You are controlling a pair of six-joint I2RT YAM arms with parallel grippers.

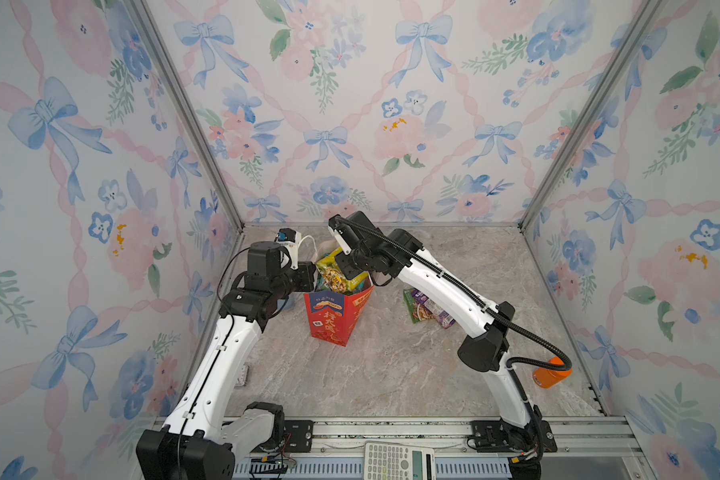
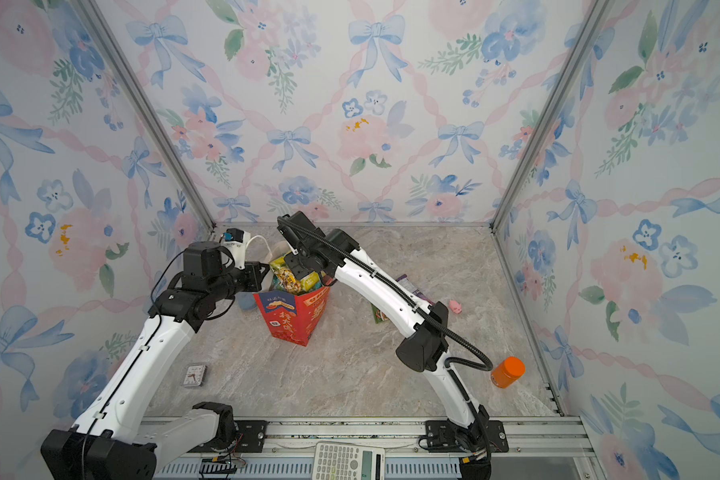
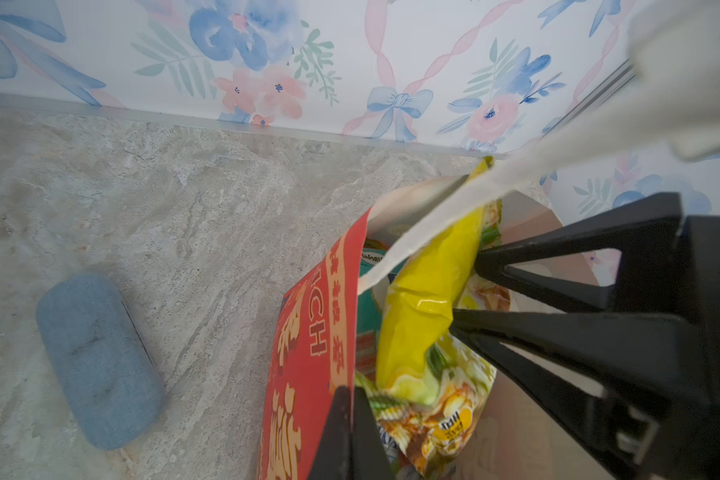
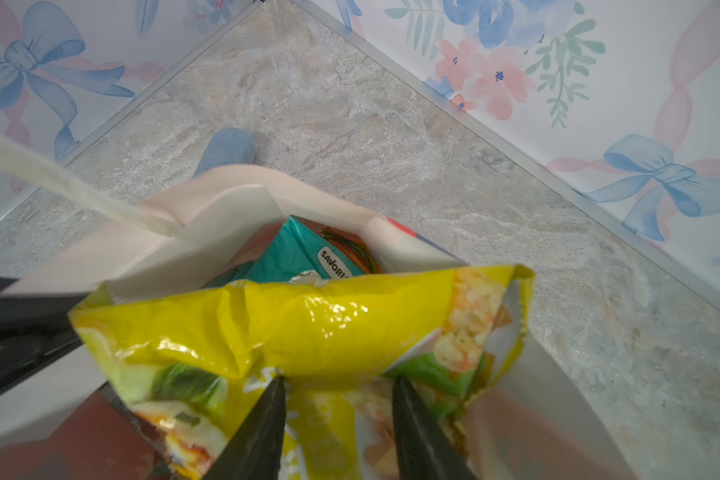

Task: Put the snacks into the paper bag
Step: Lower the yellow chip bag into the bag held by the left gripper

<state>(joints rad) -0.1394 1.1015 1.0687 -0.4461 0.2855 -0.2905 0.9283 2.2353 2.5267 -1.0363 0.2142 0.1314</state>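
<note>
The right hand [image 4: 337, 386] has its jaws around a glossy yellow plastic snack packet [image 4: 308, 328] in the mouth of the upright red paper bag [image 1: 329, 320]. The left hand [image 3: 346, 395] pinches its rim, near the far edge of the marbled bench [image 1: 391, 365], floral walls [image 1: 350, 124] around.

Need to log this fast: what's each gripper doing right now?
Left gripper: closed on the bag rim.
Right gripper: jaws apart around the yellow packet; grip cannot be told.
</note>
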